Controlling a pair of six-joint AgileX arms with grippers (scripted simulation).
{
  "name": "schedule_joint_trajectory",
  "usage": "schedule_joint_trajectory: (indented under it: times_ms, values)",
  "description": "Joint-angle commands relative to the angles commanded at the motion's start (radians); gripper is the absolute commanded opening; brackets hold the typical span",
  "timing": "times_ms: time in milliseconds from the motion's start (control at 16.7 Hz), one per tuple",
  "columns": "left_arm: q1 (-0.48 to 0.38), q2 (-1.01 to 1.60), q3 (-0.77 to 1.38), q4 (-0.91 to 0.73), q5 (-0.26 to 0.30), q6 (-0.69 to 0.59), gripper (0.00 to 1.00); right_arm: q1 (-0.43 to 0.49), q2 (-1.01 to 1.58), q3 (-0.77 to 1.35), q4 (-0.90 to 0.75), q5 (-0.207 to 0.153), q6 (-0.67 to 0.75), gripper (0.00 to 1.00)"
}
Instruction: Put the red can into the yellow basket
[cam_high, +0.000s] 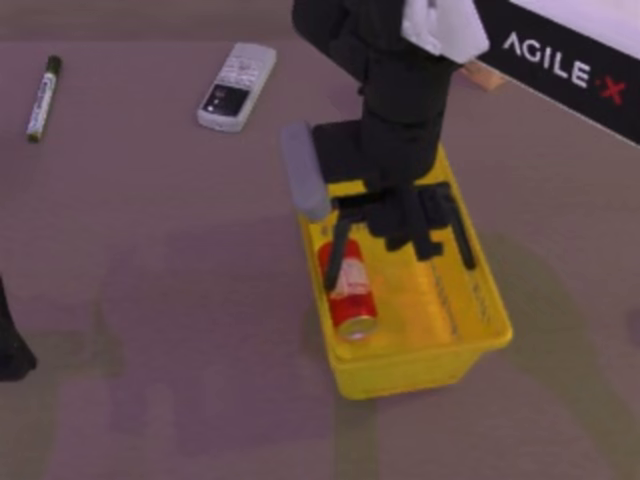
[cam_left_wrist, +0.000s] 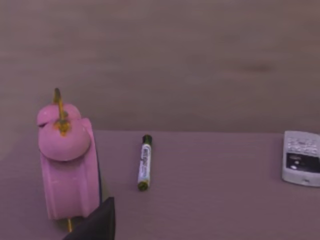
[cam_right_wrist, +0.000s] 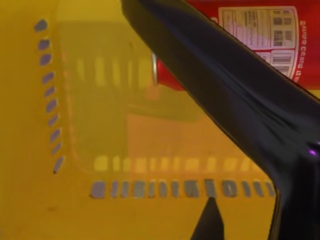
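The red can (cam_high: 347, 288) lies on its side inside the yellow basket (cam_high: 420, 365), along the basket's left wall, silver end toward the near rim. The basket's black handle (cam_high: 338, 250) leans across the can's far end. My right gripper (cam_high: 415, 235) hangs open over the far half of the basket, apart from the can and holding nothing. In the right wrist view the can (cam_right_wrist: 280, 35) shows behind the handle (cam_right_wrist: 225, 85), above the basket's slotted wall (cam_right_wrist: 30, 150), with one fingertip (cam_right_wrist: 210, 220) in sight. My left gripper (cam_high: 10, 350) stays parked at the table's left edge.
My right wrist's grey camera hangs above the basket's far left corner. A white remote (cam_high: 237, 86) and a green-capped marker (cam_high: 43, 97) lie at the far left. A pink object (cam_left_wrist: 67, 160) stands near the left gripper's finger (cam_left_wrist: 97, 222). My black right arm crosses the far right.
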Motion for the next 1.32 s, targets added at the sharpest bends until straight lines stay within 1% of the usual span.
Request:
schedule_joint_trajectory:
  times_ms: [840, 960, 1200, 1320]
  values:
    - [0.0, 0.0, 0.0, 0.0, 0.0, 0.0, 1.0, -0.001, 0.002, 0.004, -0.004, 0.0, -0.001, 0.0]
    - [0.0, 0.0, 0.0, 0.0, 0.0, 0.0, 1.0, -0.007, 0.003, 0.043, -0.043, 0.001, -0.01, 0.0]
    - [0.0, 0.0, 0.0, 0.0, 0.0, 0.0, 1.0, -0.025, -0.006, 0.163, -0.174, 0.0, -0.032, 0.0]
    - [0.0, 0.0, 0.0, 0.0, 0.0, 0.0, 1.0, -0.029, -0.01, 0.184, -0.195, 0.0, -0.037, 0.0]
